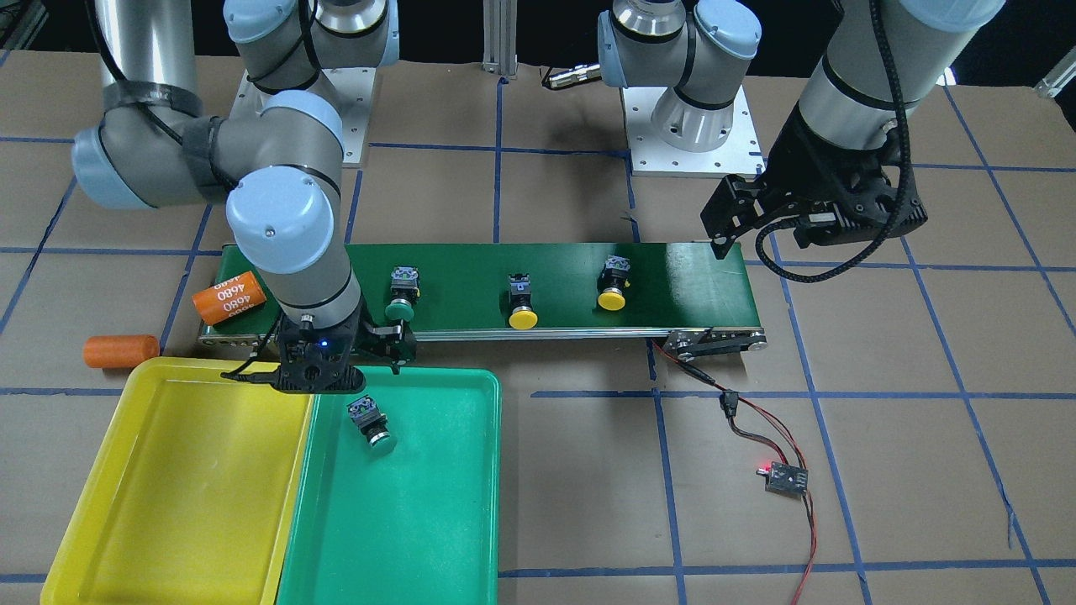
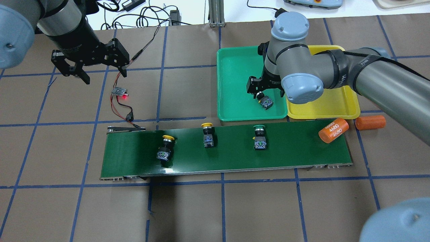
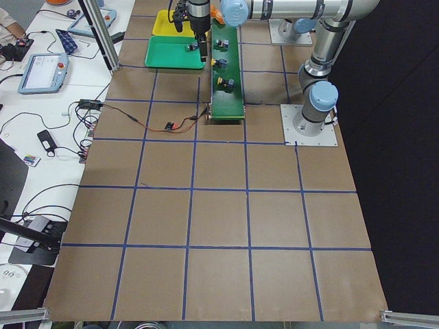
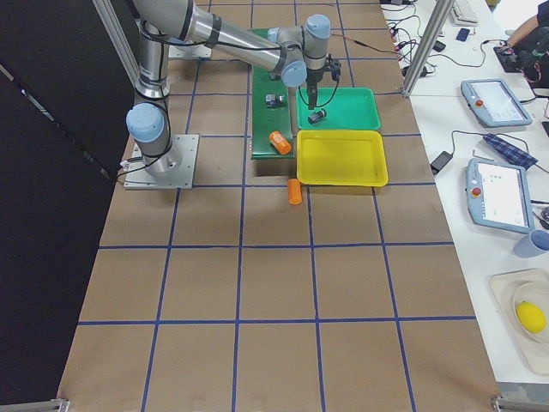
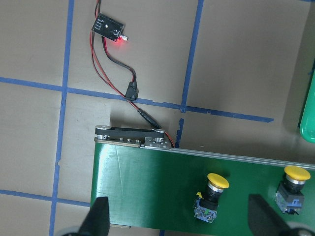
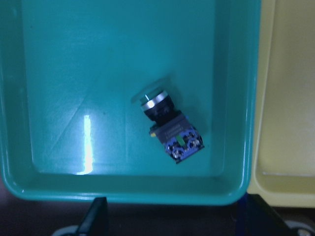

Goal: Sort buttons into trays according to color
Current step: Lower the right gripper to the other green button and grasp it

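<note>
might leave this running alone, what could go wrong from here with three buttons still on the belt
The middle yellow button and the green button beside it lie on their sides, caps at the conveyor belt edge; a glancing grasp could roll them off.
The yellow tray lies beyond the right arm, so the open left gripper reaching there might collide.
The orange cylinder on the belt could get knocked.

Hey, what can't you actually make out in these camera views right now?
Yellow tray: overhead view, right arm covers much of its floor.
Green button in green tray: right wrist view, cap blurs into the tray.
Conveyor buttons: exterior left view, too small for detail.
Labelled orange cylinder: exterior right view, label too small to read.
</note>
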